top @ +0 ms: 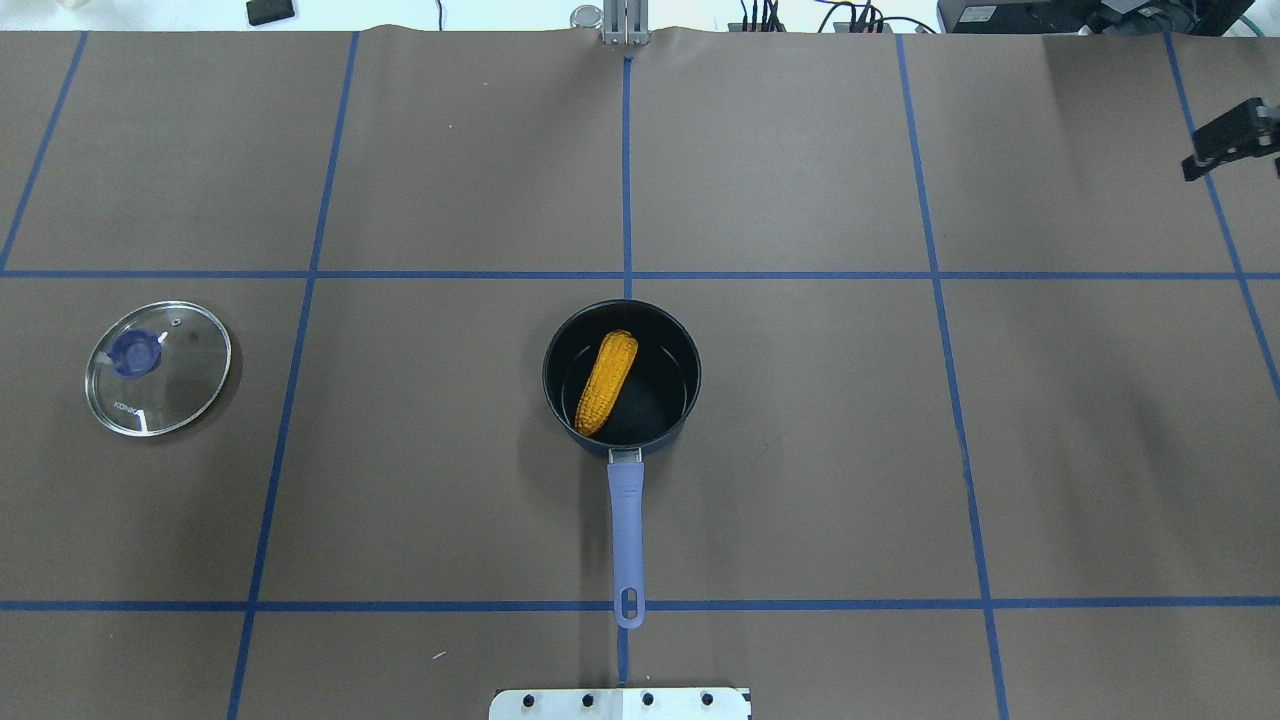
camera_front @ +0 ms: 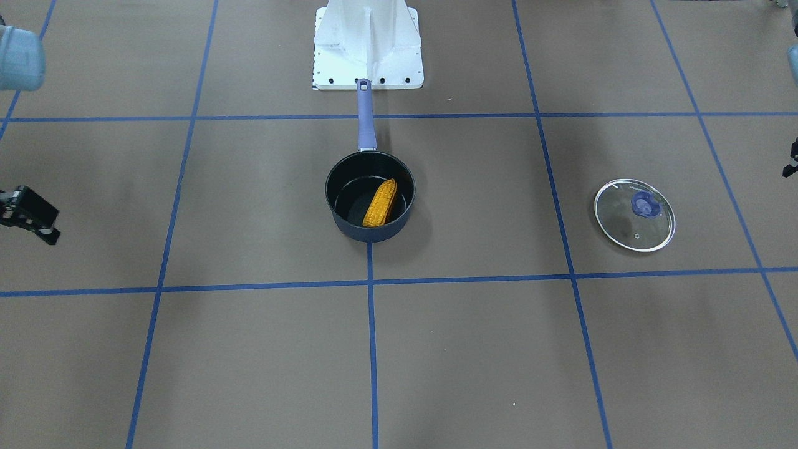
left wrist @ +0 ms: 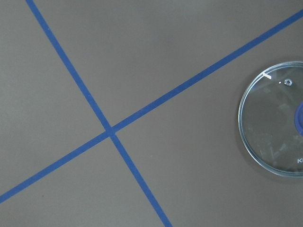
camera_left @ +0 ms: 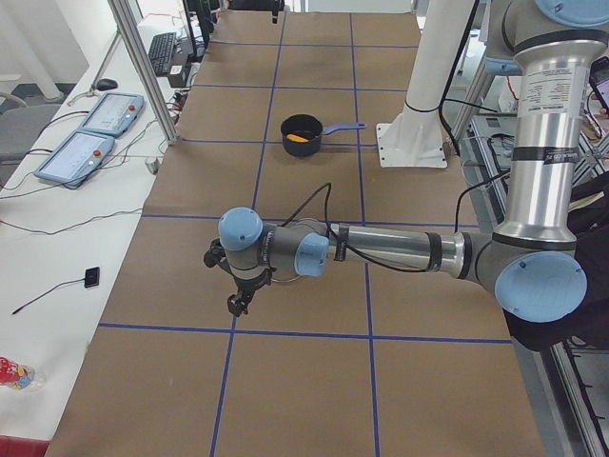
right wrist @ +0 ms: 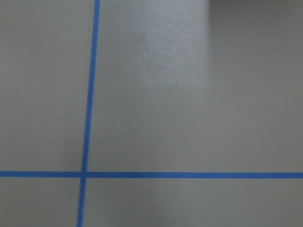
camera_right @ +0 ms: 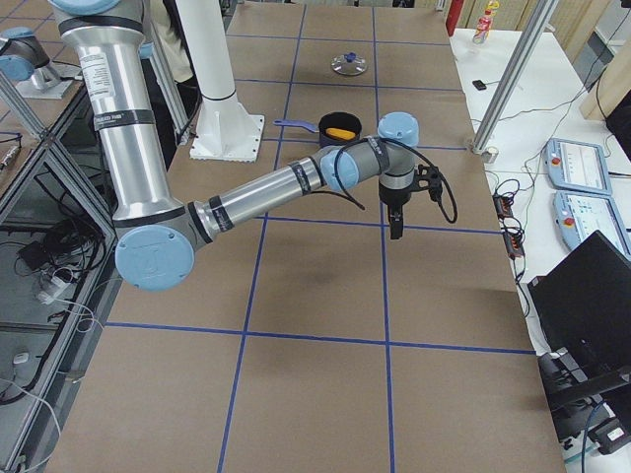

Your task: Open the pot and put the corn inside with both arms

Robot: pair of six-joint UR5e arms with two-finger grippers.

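Observation:
The dark navy pot (camera_front: 374, 232) stands uncovered at the table's middle, its periwinkle handle (camera_front: 366, 115) pointing at the robot's base. The yellow-orange corn (camera_front: 381, 202) lies slanted inside it; it also shows in the overhead view (top: 606, 382). The glass lid (top: 158, 367) with a blue knob lies flat far off on the robot's left. My right gripper (camera_front: 37, 224) hangs at the table's right end, far from the pot; it is open. My left gripper (camera_left: 236, 303) hovers near the lid with nothing in it that I can see; it is open.
The white base mount (camera_front: 368, 56) stands just behind the handle's end. Blue tape lines grid the brown table. A side bench with teach pendants (camera_left: 90, 133) and metal posts (camera_left: 143, 67) runs along the far edge.

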